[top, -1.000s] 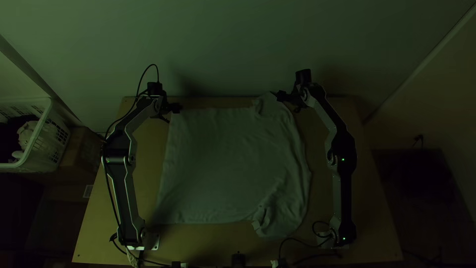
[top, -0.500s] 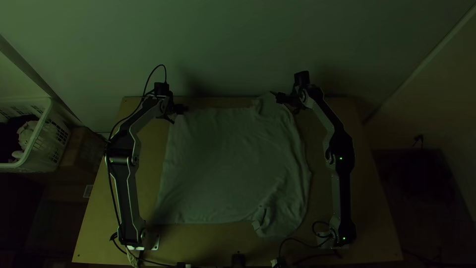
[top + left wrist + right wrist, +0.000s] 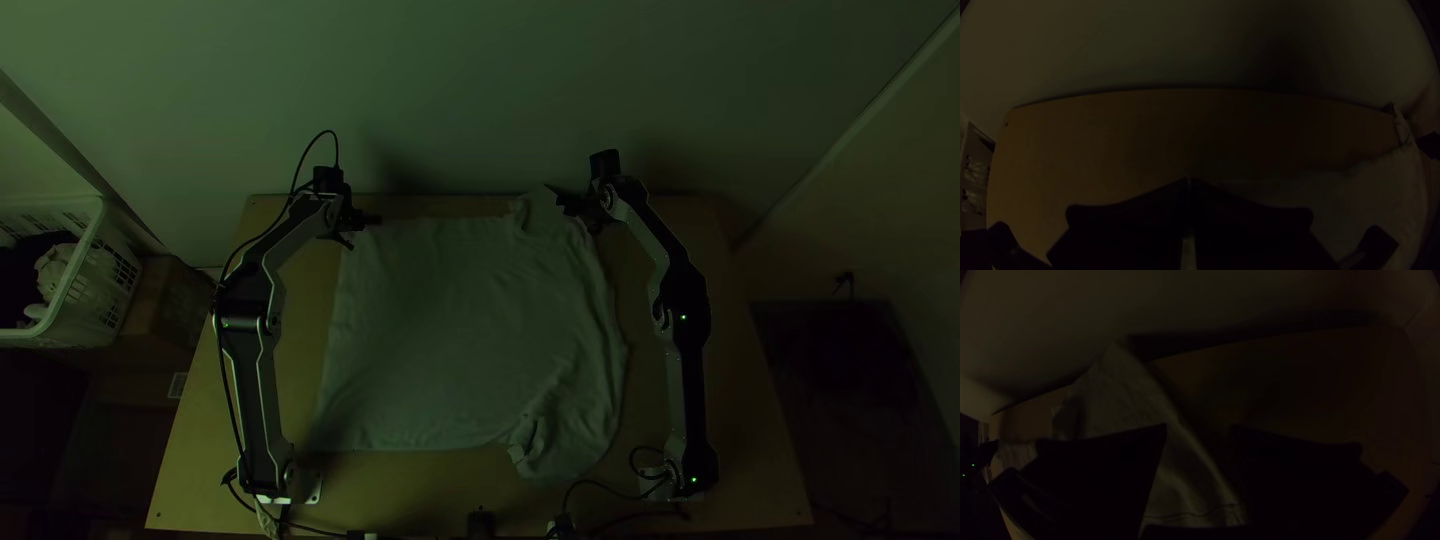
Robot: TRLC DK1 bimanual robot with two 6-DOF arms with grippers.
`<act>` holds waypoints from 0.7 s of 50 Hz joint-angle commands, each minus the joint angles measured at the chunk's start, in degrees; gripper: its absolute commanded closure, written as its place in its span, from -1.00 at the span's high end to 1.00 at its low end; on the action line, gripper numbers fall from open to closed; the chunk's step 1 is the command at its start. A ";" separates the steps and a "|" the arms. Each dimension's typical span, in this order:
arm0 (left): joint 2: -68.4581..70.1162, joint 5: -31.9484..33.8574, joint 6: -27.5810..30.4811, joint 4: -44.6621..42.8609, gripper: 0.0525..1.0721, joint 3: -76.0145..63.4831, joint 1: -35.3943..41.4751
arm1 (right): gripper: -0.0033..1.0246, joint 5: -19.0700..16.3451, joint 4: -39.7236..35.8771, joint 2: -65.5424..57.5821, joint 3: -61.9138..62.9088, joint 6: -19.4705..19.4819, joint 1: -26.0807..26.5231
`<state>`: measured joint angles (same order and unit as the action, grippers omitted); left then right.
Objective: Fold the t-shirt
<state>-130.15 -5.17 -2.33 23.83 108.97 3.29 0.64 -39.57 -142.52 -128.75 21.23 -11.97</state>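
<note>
Edging inward along the t-shirt (image 3: pixel 470 330), the left tool (image 3: pixel 376 220) is apart, and so is the right tool (image 3: pixel 564 203).

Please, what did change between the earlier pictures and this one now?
The left gripper has moved a little inward, toward the other arm. The right gripper has moved down toward the table. No grasp or release can be made out. The t-shirt stayed spread in place.
</note>
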 commanded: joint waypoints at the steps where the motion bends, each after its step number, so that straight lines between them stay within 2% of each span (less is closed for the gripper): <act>1: 0.24 -0.19 0.83 0.51 -0.95 -1.92 -1.09 | -0.66 0.41 -0.33 -2.33 -1.68 1.00 -0.43; 16: 0.60 -0.19 0.66 0.51 -0.95 -1.83 -1.36 | -0.67 0.41 -0.51 -3.47 -1.68 0.39 -0.69; 20: 0.77 -0.19 0.83 0.51 -0.95 -1.74 -1.62 | -0.95 0.41 -0.51 -3.56 -1.77 -0.32 -0.95; 35: 2.09 -0.19 -0.05 0.33 -0.95 -0.07 -3.11 | -0.95 0.59 -1.74 -1.62 -2.30 -0.58 -1.04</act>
<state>-130.02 -5.15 -2.35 23.83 108.92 1.78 0.71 -40.05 -144.03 -129.60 20.78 -12.75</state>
